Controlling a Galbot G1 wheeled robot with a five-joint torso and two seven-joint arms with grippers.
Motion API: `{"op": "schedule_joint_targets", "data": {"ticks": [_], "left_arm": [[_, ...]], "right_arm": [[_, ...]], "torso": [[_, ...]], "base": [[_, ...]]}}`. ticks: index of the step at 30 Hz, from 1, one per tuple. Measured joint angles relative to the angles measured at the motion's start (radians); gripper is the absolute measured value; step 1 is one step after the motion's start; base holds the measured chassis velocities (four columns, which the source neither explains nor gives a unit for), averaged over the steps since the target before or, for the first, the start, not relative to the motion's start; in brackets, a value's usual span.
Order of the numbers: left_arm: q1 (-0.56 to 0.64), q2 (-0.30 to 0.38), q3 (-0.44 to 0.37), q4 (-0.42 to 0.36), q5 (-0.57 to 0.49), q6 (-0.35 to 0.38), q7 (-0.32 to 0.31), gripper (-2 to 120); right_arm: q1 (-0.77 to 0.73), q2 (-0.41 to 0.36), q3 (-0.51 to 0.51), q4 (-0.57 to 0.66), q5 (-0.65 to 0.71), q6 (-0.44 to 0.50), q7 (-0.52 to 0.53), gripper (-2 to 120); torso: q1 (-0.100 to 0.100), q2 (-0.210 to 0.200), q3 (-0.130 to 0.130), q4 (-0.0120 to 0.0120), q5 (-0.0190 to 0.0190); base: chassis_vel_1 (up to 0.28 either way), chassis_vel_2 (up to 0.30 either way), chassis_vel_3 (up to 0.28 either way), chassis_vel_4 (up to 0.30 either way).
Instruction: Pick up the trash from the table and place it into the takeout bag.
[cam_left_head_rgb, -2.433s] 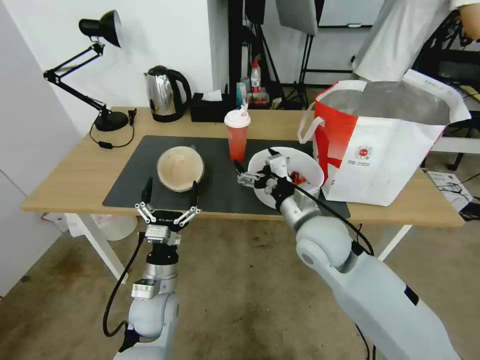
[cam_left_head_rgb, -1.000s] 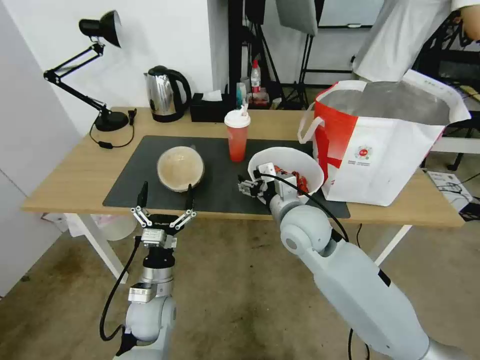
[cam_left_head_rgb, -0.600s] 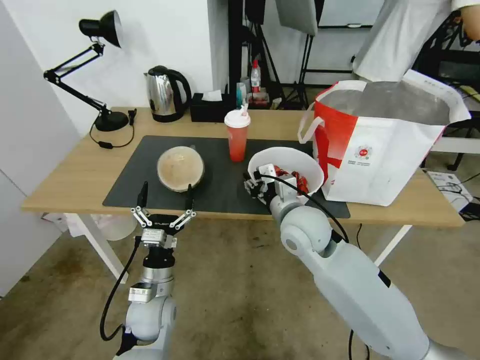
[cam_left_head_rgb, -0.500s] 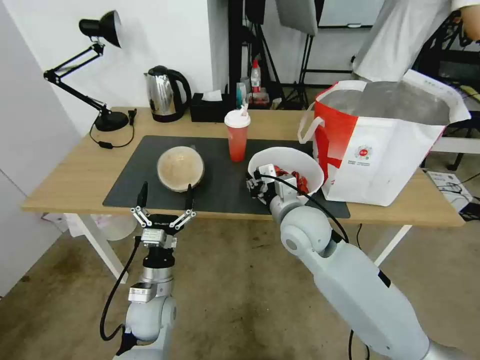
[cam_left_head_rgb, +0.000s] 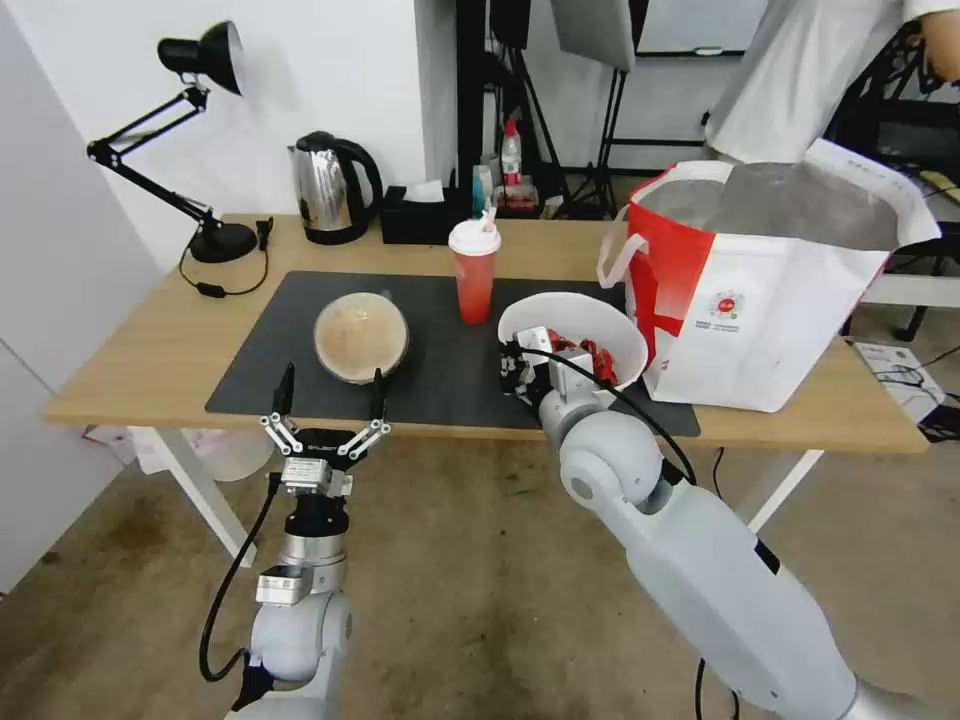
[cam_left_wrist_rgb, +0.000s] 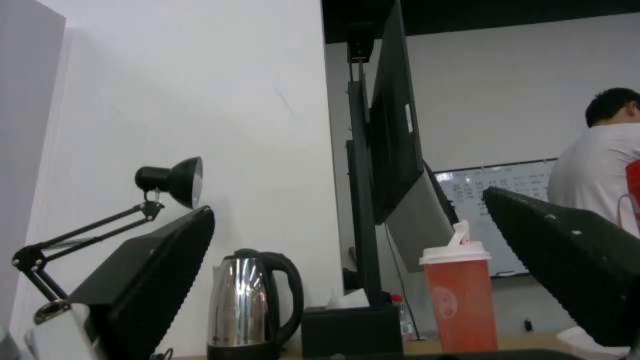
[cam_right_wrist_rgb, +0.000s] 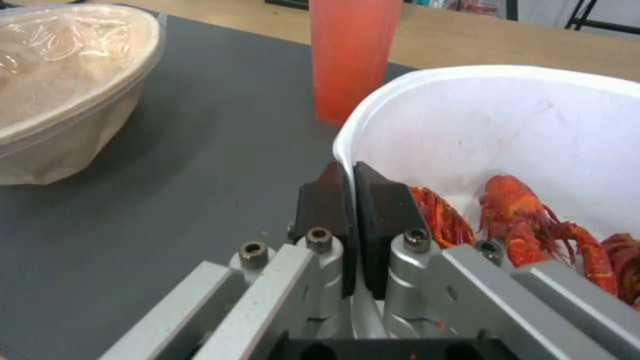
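Right gripper (cam_left_head_rgb: 516, 366) is clamped on the near-left rim of the white bowl (cam_left_head_rgb: 590, 322); in the right wrist view the 2 black pads (cam_right_wrist_rgb: 380, 210) pinch the rim wall of the white bowl (cam_right_wrist_rgb: 507, 130), 1 pad outside and 1 inside. Bowl still sits flat on the mat (cam_left_head_rgb: 440, 375). Red crayfish shells (cam_right_wrist_rgb: 533, 225) lie in the bowl's bottom, just beside the inner pad.

Left gripper (cam_left_head_rgb: 328, 395) is spread wide, holding nothing, at the near table edge in front of the beige bowl (cam_left_head_rgb: 361, 335), apart from it. In the left wrist view its 2 dark fingers (cam_left_wrist_rgb: 160, 280) frame the scene, with the kettle (cam_left_wrist_rgb: 250, 300) and the drink cup (cam_left_wrist_rgb: 463, 300) between them.

Red drink cup (cam_left_head_rgb: 474, 270) with white lid and straw stands upright on the mat, between the 2 bowls and slightly behind them. Beige bowl sits on the left part of the mat, lined with clear film in the right wrist view (cam_right_wrist_rgb: 60, 75).

Takeout bag (cam_left_head_rgb: 770, 290) stands open on the right end of the table (cam_left_head_rgb: 150, 350), foil lining showing, just beside the white bowl. Kettle (cam_left_head_rgb: 330, 187), black tissue box (cam_left_head_rgb: 420, 218) and desk lamp (cam_left_head_rgb: 190, 140) are along the back edge.
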Motion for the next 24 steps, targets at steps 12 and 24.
{"op": "schedule_joint_targets", "data": {"ticks": [12, 24], "left_arm": [[-0.003, 0.0, 0.001, 0.001, 0.0, 0.0, 0.0, 100], [0.0, 0.0, 0.006, 0.001, 0.0, 0.0, -0.001, 100]], "right_arm": [[0.002, -0.011, -0.008, 0.016, -0.056, 0.002, -0.018, 0], [0.01, -0.051, -0.018, 0.069, -0.247, 0.037, -0.128, 0]], "torso": [[0.0, 0.0, 0.0, 0.0, 0.0], [0.0, 0.0, 0.0, 0.0, 0.0]], "base": [[0.0, 0.0, 0.0, 0.0], [0.0, 0.0, 0.0, 0.0]]}}
